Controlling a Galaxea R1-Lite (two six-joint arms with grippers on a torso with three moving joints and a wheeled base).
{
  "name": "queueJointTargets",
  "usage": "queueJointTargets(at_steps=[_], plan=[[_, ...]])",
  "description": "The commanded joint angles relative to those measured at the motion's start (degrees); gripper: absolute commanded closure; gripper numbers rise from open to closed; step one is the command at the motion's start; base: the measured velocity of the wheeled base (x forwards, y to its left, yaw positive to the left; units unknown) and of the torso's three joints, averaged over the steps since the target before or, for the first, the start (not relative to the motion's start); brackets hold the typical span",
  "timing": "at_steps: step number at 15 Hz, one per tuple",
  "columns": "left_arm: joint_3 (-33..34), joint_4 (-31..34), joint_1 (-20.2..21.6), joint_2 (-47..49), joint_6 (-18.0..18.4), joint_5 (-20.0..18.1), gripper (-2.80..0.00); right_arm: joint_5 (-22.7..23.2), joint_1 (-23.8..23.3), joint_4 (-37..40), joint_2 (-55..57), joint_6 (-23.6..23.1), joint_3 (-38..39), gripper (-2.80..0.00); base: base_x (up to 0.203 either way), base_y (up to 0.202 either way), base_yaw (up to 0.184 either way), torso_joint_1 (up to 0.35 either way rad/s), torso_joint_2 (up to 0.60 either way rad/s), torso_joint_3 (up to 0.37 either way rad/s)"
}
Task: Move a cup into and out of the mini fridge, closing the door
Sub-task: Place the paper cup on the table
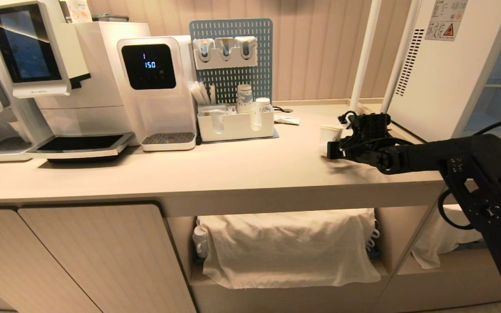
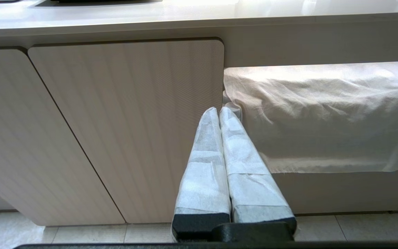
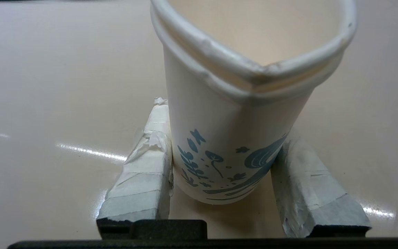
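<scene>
Just beside the mini fridge (image 1: 442,65) on the countertop (image 1: 233,169), the right gripper (image 1: 335,148) clamps the cup (image 1: 329,138) low between taped fingers (image 3: 143,173), creasing its rim, while the left gripper (image 2: 218,114) hangs shut below.

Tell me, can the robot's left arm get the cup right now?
Probably not. The left gripper hangs shut down by the cabinet door, below the counter, while the right gripper already squeezes the cup up top.
</scene>
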Motion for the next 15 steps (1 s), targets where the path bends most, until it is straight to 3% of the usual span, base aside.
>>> queueJointTargets(at_steps=[1, 3, 4, 11, 15], plan=[[0.0, -0.01, 0.02, 0.07, 0.02, 0.01, 0.0, 0.11, -0.04, -0.11, 0.58, -0.17, -0.04, 0.0, 0.0, 0.0, 0.0, 0.0, 0.0, 0.0], [0.0, -0.01, 0.02, 0.07, 0.02, 0.01, 0.0, 0.49, 0.01, -0.49, 0.85, -0.13, 0.18, 0.0, 0.0, 0.0, 0.0, 0.0, 0.0, 0.0], [0.0, -0.01, 0.02, 0.07, 0.02, 0.01, 0.0, 1.0, 0.01, -0.49, 0.9, 0.0, 0.27, -2.8, 0.0, 0.0, 0.0, 0.0, 0.0, 0.0], [0.0, -0.01, 0.02, 0.07, 0.02, 0.01, 0.0, 3.63, 0.02, 0.11, -2.35, -0.3, 0.88, -2.8, 0.0, 0.0, 0.0, 0.0, 0.0, 0.0], [0.0, -0.01, 0.02, 0.07, 0.02, 0.01, 0.0, 3.94, -0.07, -0.4, -9.78, -2.24, 10.22, -2.8, 0.0, 0.0, 0.0, 0.0, 0.0, 0.0]])
